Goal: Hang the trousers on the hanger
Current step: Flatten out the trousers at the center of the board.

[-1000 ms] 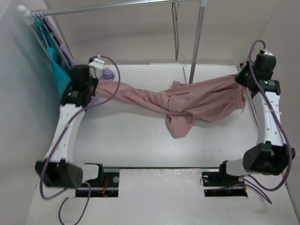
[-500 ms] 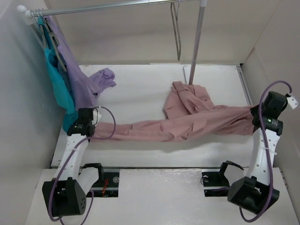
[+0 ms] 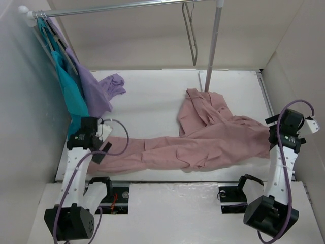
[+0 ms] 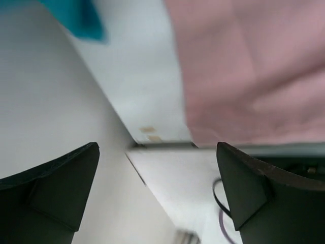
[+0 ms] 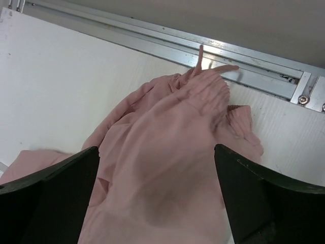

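Sprawling rumpled, the trousers [image 3: 203, 137] (dusty pink); left gripper [image 4: 157, 148] and right gripper [image 5: 156, 152] splayed wide, empty.

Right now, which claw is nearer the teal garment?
Left. The left claw hangs open right beside the teal garment's lower hem, at the table's left edge. The right claw is across the table, at the trousers' right end.
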`<state>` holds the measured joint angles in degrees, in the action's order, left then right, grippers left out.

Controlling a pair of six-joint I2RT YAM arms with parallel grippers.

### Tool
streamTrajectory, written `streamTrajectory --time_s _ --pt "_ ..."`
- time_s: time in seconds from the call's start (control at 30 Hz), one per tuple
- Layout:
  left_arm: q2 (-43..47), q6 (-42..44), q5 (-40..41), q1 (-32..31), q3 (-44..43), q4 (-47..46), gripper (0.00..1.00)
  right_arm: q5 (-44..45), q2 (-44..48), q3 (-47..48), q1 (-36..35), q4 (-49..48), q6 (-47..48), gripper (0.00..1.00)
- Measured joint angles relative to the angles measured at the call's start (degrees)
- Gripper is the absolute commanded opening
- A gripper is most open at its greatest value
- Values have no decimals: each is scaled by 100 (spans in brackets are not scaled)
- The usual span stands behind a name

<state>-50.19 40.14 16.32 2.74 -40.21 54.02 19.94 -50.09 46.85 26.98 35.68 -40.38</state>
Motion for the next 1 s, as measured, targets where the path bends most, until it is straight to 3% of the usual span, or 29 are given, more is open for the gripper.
streamTrajectory --time_s 0.07,0.13,0.37,0.53,0.63,0.67,0.7,0.73,0.9,0.93,0.97,1.0 --pt "-22 -22 -321 -63 -730 -76 99 -20 59 0 0 28 0 100" --pt "-92 -129 -450 -216 -894 -291 95 -52 133 0 0 79 -2 100" --pt "-1443 -448 -573 -505 529 -675 88 -529 162 -433 0 190 -105 98" --pt "-1567 -455 -638 -643 586 -787 85 -1036 -127 -920 0 63 -251 95" --pt "-1840 -468 -411 -706 612 -1123 27 -1209 -544 -1202 0 -48 -295 71" --pt "-2000 -472 -319 -710 667 -1300 0 -1281 -710 -1250 0 -61 -297 33" --pt "-2166 -479 -243 -715 739 -1460 0 -1333 -855 -1270 -2 -61 -289 9" --pt "-2321 -450 -175 -715 811 -1565 0 -1333 -955 -1272 0 -63 -337 0" --pt "-2109 -315 28 -544 835 -1526 0 -964 -597 -1228 81 61 -579 0" --pt "-1895 -238 33 -466 811 -1482 0 -844 -363 -1193 120 125 -623 3" --pt "-1661 -149 57 -393 758 -1405 4 -704 -107 -1143 157 177 -667 17" --pt "-1451 -83 90 -372 678 -1322 50 -566 92 -1032 186 260 -702 55"
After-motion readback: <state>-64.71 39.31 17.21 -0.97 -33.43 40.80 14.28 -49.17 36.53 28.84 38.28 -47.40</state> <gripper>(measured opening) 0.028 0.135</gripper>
